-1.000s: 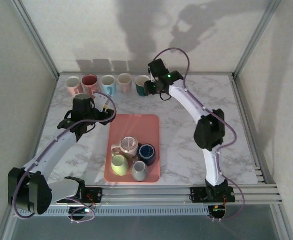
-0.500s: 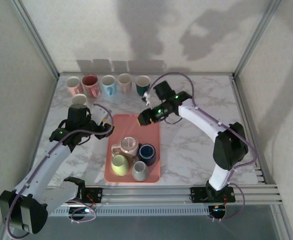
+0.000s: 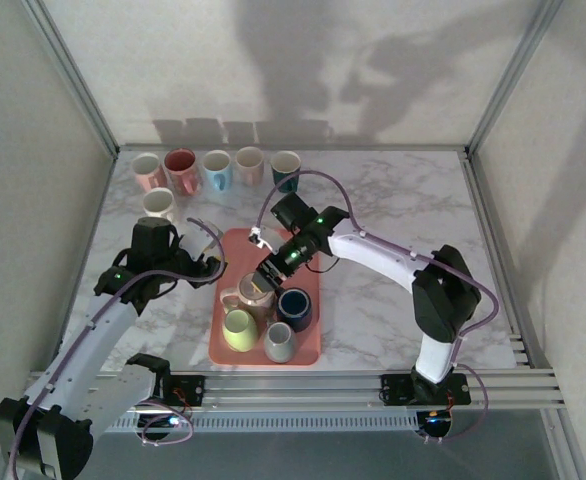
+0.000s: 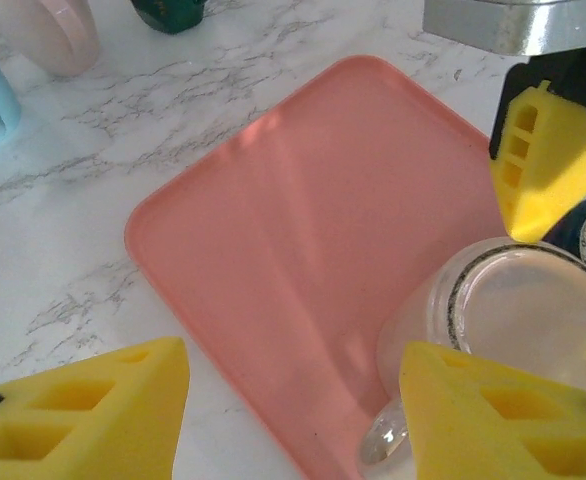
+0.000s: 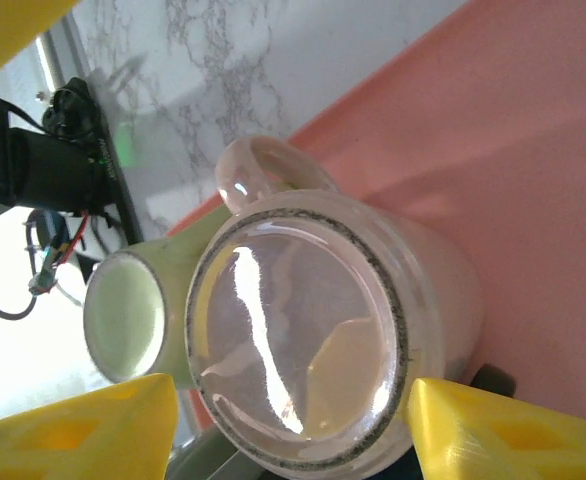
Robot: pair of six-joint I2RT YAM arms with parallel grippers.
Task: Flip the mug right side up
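— The right arm has swung back from the row of mugs (image 3: 216,167) at the far edge. Its right gripper (image 3: 272,267) (image 3: 295,247) now hangs over the tray.

— Holding anything?

— No, its jaws are spread and empty. The pink mug (image 5: 303,330) stands bottom-up in the middle of the tray, right beneath it, not yet between the jaws.

— And the other arm?

— The left gripper (image 4: 293,420) has drawn back just left of the tray, also spread and empty. I'd say this mug gets turned next.

The marble table (image 3: 393,200) bears a pink tray (image 4: 303,230) and, farther back, six upright mugs (image 3: 218,165).
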